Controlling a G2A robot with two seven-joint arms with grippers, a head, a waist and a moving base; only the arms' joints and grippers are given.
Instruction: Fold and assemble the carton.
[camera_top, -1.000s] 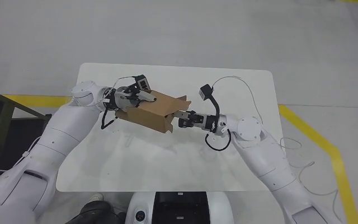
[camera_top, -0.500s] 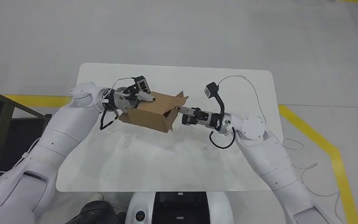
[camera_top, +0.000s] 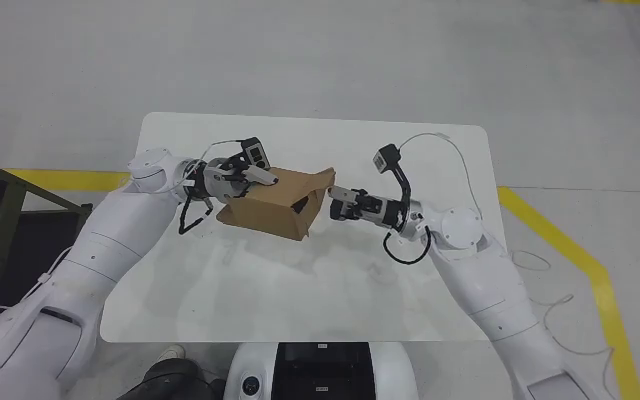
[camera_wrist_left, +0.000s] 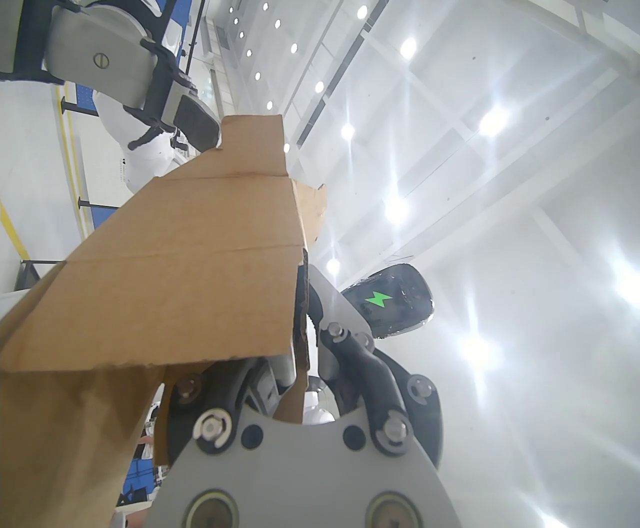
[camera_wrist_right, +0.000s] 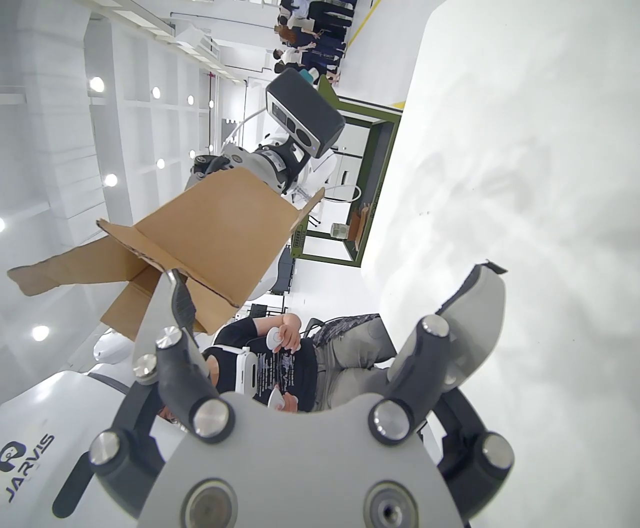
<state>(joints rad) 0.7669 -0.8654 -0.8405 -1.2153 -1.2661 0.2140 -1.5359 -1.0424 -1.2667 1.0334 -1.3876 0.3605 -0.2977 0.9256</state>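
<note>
A brown cardboard carton (camera_top: 272, 200) is held above the white table (camera_top: 400, 290), its flaps open at the end facing the right arm. My left gripper (camera_top: 238, 180) is shut on the carton's far-left wall; in the left wrist view that wall (camera_wrist_left: 190, 280) passes between the fingers (camera_wrist_left: 332, 312). My right gripper (camera_top: 342, 207) is open just off the open end. In the right wrist view one of its fingertips (camera_wrist_right: 172, 295) lies against a flap of the carton (camera_wrist_right: 210, 235), while the other (camera_wrist_right: 480, 295) is over bare table.
A thin white cable (camera_top: 450, 165) loops over the table's far right part. A dark green rack (camera_top: 15, 195) stands off the table's left side. Yellow floor tape (camera_top: 560, 235) runs past the right edge.
The right arm has swung toward the table's far side and its gripper has drawn slightly back from the carton's mouth. The carton has turned a little in the left gripper's hold.
</note>
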